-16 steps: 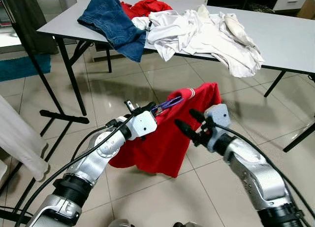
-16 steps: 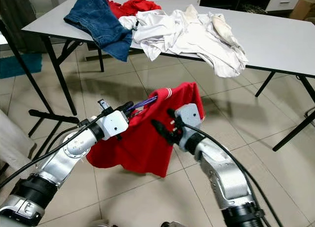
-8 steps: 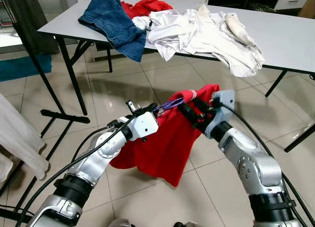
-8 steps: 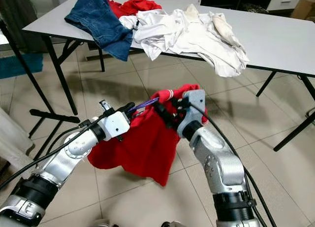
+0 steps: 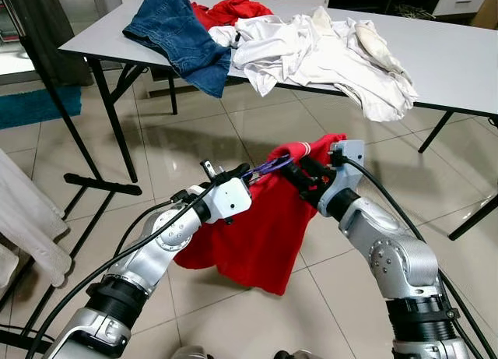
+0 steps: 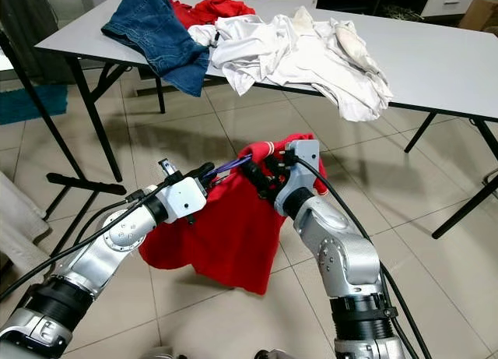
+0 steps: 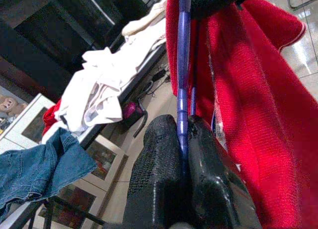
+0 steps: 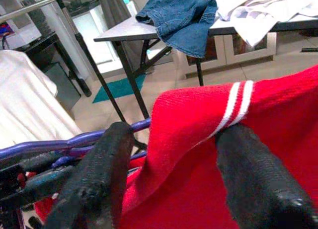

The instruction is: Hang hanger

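- While a purple hanger (image 7: 183,65) is clamped between its two black fingers (image 7: 156,174), the left gripper (image 5: 230,174) is held out above the tiled floor (image 5: 202,141), closed tight on the hanger's thin bar.
- A red shirt (image 5: 268,227) is draped over the hanger and hangs down just beyond and below the left gripper's fingertips.
- The right gripper (image 6: 268,176) is placed at the shirt's white-striped collar (image 8: 236,102), just across from the left gripper, with its fingers spread apart; one finger (image 8: 99,174) lies by the hanger bar, the other (image 8: 253,174) against the red cloth, and the collar's edge sits between them.
- Beyond both grippers, a grey table (image 5: 459,63) is seen, with blue jeans (image 5: 179,36) and white clothes (image 5: 327,51) heaped on it.
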{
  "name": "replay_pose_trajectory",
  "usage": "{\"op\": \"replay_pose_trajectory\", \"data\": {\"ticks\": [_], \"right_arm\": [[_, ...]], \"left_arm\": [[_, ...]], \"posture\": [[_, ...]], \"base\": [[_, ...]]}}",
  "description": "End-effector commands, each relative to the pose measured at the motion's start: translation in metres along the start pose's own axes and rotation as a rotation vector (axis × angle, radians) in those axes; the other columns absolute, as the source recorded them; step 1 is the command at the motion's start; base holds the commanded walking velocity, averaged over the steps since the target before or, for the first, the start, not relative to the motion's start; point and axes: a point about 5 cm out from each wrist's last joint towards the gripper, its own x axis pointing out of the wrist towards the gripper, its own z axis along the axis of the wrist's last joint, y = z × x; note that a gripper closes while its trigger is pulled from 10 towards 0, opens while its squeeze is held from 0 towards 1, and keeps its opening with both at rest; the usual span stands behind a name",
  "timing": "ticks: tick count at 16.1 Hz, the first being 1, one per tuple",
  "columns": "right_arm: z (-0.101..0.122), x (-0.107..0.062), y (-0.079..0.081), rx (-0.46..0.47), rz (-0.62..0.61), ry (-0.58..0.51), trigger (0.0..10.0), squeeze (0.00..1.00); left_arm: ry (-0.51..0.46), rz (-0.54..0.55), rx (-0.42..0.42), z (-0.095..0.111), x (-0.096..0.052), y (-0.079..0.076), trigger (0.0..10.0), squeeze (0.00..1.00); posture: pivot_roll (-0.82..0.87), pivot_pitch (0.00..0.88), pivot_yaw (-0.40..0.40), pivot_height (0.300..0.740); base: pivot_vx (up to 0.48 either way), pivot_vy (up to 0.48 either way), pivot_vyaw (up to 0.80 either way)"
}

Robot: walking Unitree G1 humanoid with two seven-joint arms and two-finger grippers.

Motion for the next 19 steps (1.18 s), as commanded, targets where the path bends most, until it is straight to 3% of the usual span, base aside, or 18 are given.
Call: {"op": "replay_pose_trajectory", "data": {"ticks": [1,12,19], "right_arm": [[0.003,-0.002,-0.006,-0.005,-0.032,-0.001,0.0,0.00],[0.008,-0.005,-0.018,-0.024,-0.090,-0.043,0.0,0.00],[0.021,-0.012,-0.034,-0.120,-0.188,-0.088,0.0,0.00]], "left_arm": [[-0.048,0.015,0.023,0.010,0.005,0.004,0.0,0.00],[-0.043,0.019,0.025,0.009,0.005,0.005,0.0,0.00],[0.026,-0.008,0.050,-0.001,0.003,0.005,0.0,0.00]], "posture": [[0.20,0.034,-0.017,0.740],[0.21,0.030,-0.015,0.740],[0.21,0.025,-0.010,0.740]], "base": [[0.000,0.000,0.00],[0.000,0.000,0.00],[0.000,0.000,0.00]]}}
